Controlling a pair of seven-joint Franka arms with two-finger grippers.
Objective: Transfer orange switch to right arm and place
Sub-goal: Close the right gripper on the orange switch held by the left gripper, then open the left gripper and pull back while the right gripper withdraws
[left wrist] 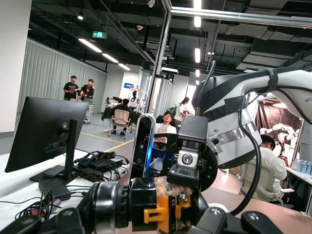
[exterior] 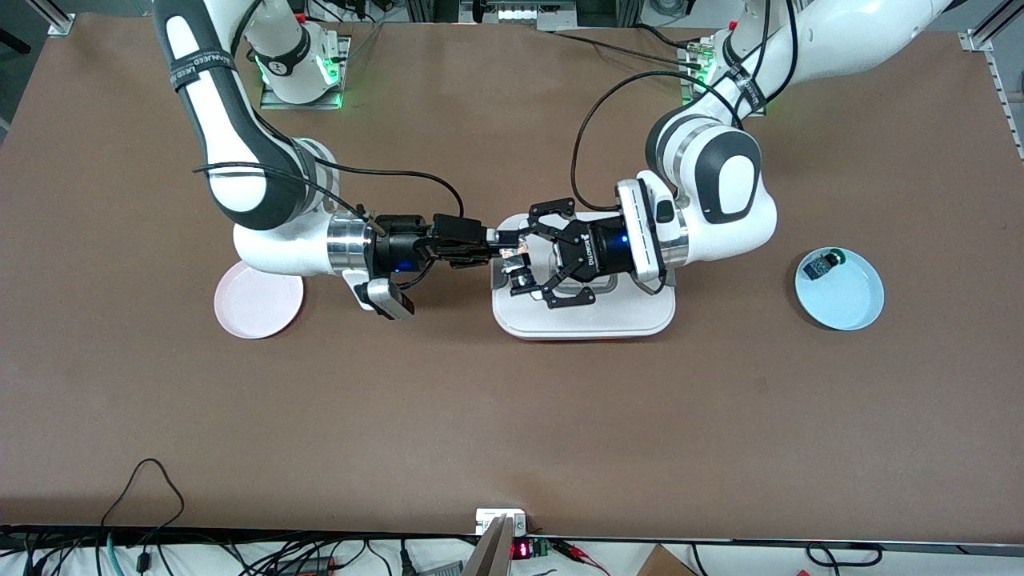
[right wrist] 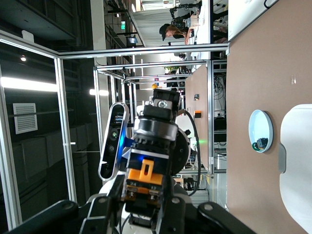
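A robotics lab: aluminium frame rigs (right wrist: 146,63), a desk monitor (left wrist: 41,129), and seated staff (left wrist: 168,124).

Orange-and-black switch (right wrist: 144,183) between black left gripper (exterior: 524,260) and black right gripper (exterior: 504,240); white tray (exterior: 584,320) beneath; pink plate (exterior: 258,302), pale-blue plate (exterior: 844,300) flanking; brown table (exterior: 512,432).
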